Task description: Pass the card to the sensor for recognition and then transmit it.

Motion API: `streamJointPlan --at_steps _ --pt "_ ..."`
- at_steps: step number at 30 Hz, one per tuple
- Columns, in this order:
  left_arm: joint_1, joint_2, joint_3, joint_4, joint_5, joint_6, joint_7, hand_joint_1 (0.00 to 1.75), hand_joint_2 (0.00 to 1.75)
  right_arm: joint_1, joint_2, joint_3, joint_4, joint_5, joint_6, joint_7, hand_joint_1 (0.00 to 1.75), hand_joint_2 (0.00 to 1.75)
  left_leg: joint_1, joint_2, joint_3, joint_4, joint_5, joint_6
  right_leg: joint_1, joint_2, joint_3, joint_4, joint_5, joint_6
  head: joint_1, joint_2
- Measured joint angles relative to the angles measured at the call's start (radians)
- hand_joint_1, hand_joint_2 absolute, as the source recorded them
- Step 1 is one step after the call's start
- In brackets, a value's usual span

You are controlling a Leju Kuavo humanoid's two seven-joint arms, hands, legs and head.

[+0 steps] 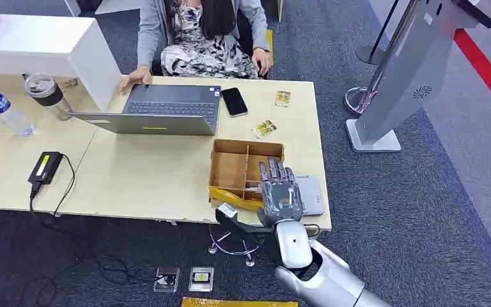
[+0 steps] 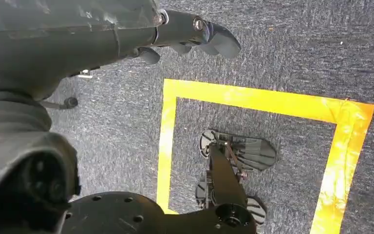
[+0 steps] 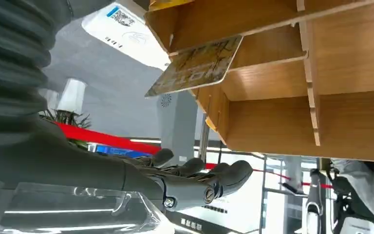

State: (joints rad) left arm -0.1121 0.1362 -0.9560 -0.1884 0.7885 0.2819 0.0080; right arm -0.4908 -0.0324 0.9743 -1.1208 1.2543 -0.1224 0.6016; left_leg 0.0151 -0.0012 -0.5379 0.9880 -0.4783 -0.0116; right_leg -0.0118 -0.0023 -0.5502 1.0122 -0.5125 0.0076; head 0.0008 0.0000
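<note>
So we're at the pale wooden desk (image 1: 153,176), where the right hand (image 1: 280,192) hovers over the near compartments of the brown divided wooden box (image 1: 230,167), fingers spread and holding nothing, while the left hand (image 2: 195,34) hangs over the floor, fingers apart too. The gold patterned card (image 3: 197,66) sits tilted in a box slot, so we'd say this is the pickup step. Next move calls for pinching its raised edge, then heading to the flat pale sensor right of the box.

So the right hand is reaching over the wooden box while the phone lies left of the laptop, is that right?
Not quite: in the head view the phone lies right of the laptop. The right hand does reach over the wooden box.
</note>
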Motion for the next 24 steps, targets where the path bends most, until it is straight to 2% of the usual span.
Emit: streamJointPlan --at_steps 18,19,20,24 --pt "-0.002 0.001 0.000 0.000 -0.002 -0.003 0.005 0.00 0.00 -0.006 -0.002 0.003 0.044 -0.026 -0.032 0.000 0.00 1.75 0.000 0.000 0.000 0.000 0.000 0.000 0.000 0.000 0.000 0.000 0.000 0.000 0.000 0.000" --pt "-0.002 0.001 0.000 0.000 -0.002 -0.003 0.005 0.00 0.00 -0.006 -0.002 0.003 0.045 -0.026 -0.033 0.000 0.61 1.75 0.000 0.000 0.000 0.000 0.000 0.000 0.000 0.000 0.000 0.000 0.000 0.000 0.000 0.000" --pt "-0.002 0.001 0.000 0.000 -0.002 -0.003 0.006 0.00 0.00 -0.006 -0.002 0.003 0.047 -0.026 -0.035 0.000 1.75 1.75 0.000 0.000 0.000 0.000 0.000 0.000 0.000 0.000 0.000 0.000 0.000 0.000 0.000 0.000" --pt "-0.002 0.001 0.000 0.000 -0.002 -0.003 0.008 0.00 0.00 -0.006 -0.002 0.004 0.052 -0.032 -0.041 0.000 1.75 1.75 0.000 0.000 0.000 0.000 0.000 0.000 0.000 0.000 0.000 0.000 0.000 0.000 0.000 0.000"
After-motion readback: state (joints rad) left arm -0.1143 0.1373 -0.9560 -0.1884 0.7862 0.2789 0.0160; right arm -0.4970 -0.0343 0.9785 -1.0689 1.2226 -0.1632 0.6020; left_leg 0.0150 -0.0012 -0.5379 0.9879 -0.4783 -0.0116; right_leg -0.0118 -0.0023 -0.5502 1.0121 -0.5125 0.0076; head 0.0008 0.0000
